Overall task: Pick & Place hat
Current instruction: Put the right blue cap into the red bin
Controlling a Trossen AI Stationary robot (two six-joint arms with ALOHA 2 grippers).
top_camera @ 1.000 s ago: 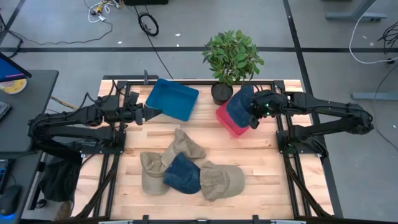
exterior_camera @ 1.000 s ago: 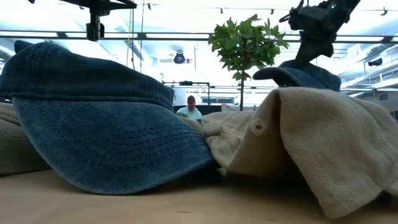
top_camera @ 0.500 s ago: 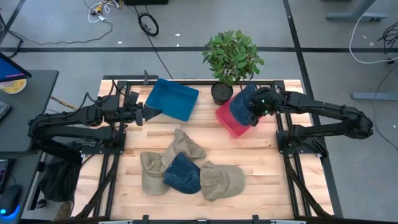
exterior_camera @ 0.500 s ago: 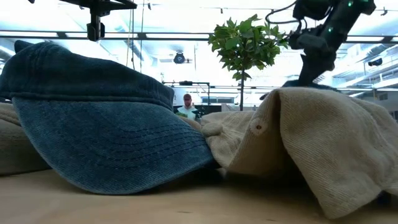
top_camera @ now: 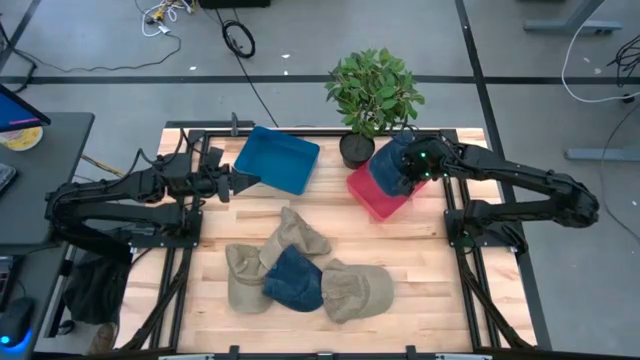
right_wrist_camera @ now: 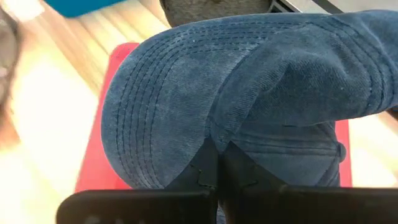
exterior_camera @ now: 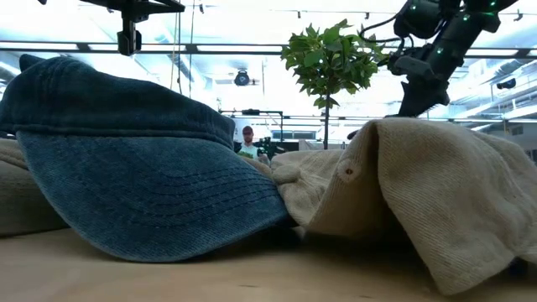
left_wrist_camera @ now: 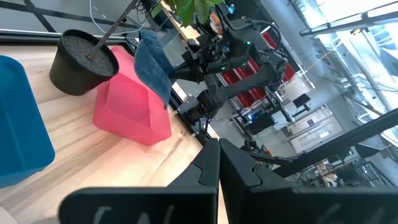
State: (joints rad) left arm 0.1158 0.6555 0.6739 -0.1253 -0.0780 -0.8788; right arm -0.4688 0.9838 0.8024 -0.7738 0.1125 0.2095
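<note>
Blue denim hat over the red bin, pinched in the right gripper, fingers closed on its fabric, left gripper by the blue bin, fingers pressed together, holding nothing, other hats piled mid-table

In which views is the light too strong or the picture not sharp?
Low view: bright ceiling glare behind the plant, so the right claw is a dark outline. Right wrist view: the table is washed out and blurred, while the blue hat stays sharp. High view: even light.
</note>
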